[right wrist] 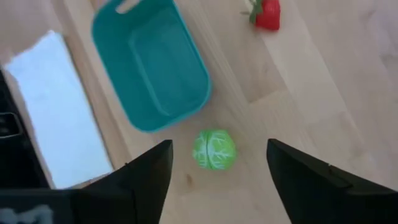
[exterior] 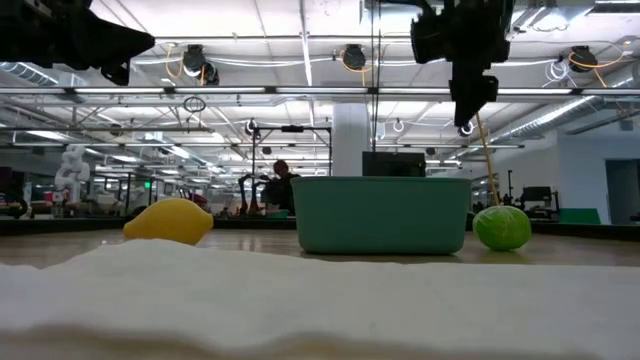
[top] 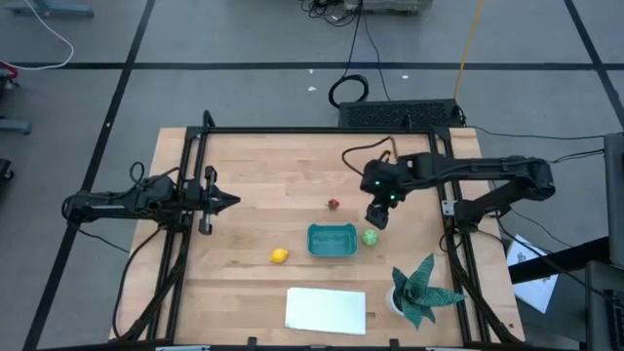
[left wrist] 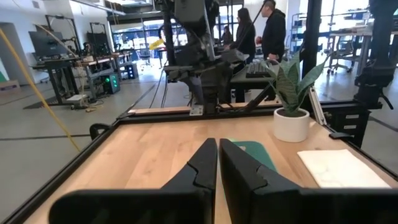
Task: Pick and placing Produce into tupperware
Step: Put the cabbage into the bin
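Note:
The teal tupperware (top: 331, 240) sits empty on the table, also in the right wrist view (right wrist: 152, 62) and the low view (exterior: 383, 213). The round light-green piece (top: 370, 237) (right wrist: 214, 149) (exterior: 502, 227) rests on the wood just right of the tub. The yellow lemon (top: 279, 255) (exterior: 168, 221) lies left of it, the small red piece (top: 333, 204) (right wrist: 266, 14) on its far side. My right gripper (right wrist: 217, 168) hangs open above the green piece, fingers pointing down, clear of it. My left gripper (left wrist: 218, 162) is shut, level, at the table's left.
A flat white sheet (top: 326, 309) lies near the table's near edge, a potted spiky-leaved plant (top: 421, 290) at the near right corner. A black frame (top: 292, 131) rims the table. People stand in the room beyond (left wrist: 261, 28).

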